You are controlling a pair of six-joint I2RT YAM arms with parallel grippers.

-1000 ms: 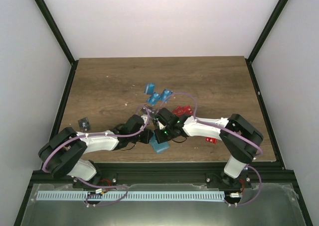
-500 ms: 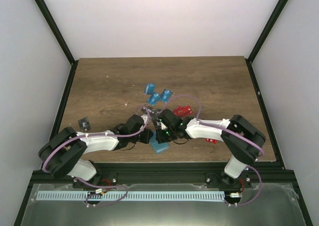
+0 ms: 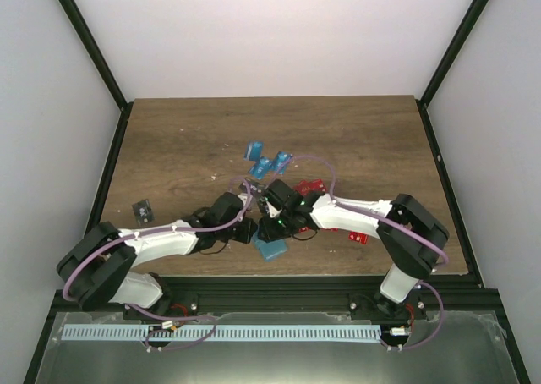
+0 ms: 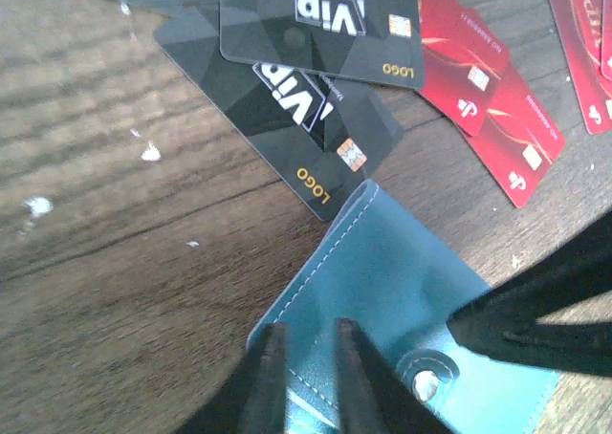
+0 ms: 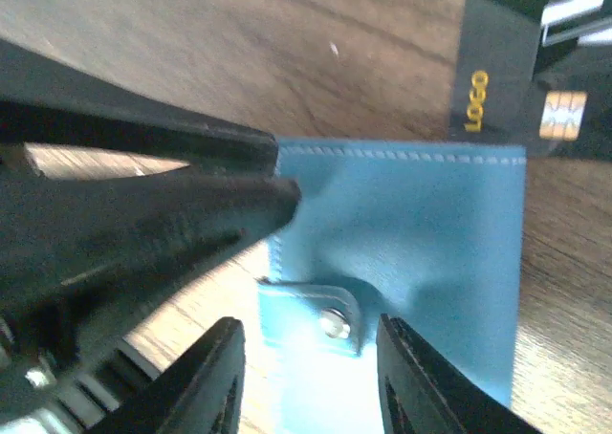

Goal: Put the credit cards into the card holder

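Card holder: a teal card holder (image 4: 382,271) lies on the wooden table (image 3: 355,130) close to the near edge, right between the two grippers.
Inside the holder: I can't make out whether any card sits in it; only the outer face and a snap tab (image 5: 320,310) with a metal stud show.
Cards nearby: two black cards (image 4: 316,13) overlap on the wood, the lower one reaching a corner of the holder. Red cards (image 4: 478,90) fan out just beside them.
Cards farther off: blue cards (image 3: 264,160) are bunched toward the middle of the table. A single black card (image 3: 142,207) lies well apart on the left.
Left arm (image 3: 161,242): bent low, reaching inward to the holder.
Left gripper (image 4: 309,343): almost closed, only a thin slit between the fingers, just above the holder's stitched edge.
Right arm (image 3: 355,215): folded inward, its wrist meeting the left one over the holder.
Right gripper (image 5: 308,358): fingers apart, standing either side of the snap tab and gripping nothing that I can see.
Hard to see: from above, the grippers cover the upper part of the holder. The outermost red cards are cut off at the edge of the left wrist view.
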